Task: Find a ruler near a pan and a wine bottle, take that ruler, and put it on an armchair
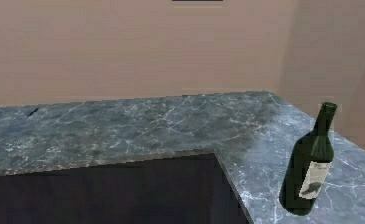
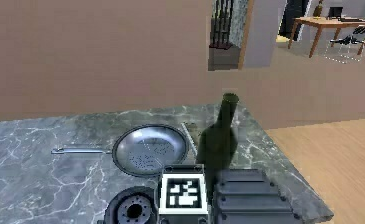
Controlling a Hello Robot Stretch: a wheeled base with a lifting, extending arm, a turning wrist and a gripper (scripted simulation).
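Search step, I reckon; I'd scan slow and keep the arm clear of anything tall. The grey-green veined marble table (image 1: 140,125) is slick and L-shaped; the round shiny steel pan (image 2: 150,150) with a long thin handle sits just beside the tall dark green glass wine bottle (image 2: 222,140), smooth and tippy-looking; the dark pincer (image 2: 130,208) is near the bottle on its pan side, can't tell if it's holding anything; well away from the bottle lies a tiny dark sliver (image 1: 30,112), maybe the ruler, can't say.

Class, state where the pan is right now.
In the arm side view, the pan lies on the marble counter near the middle, handle toward the view's left, just left of the upright wine bottle.
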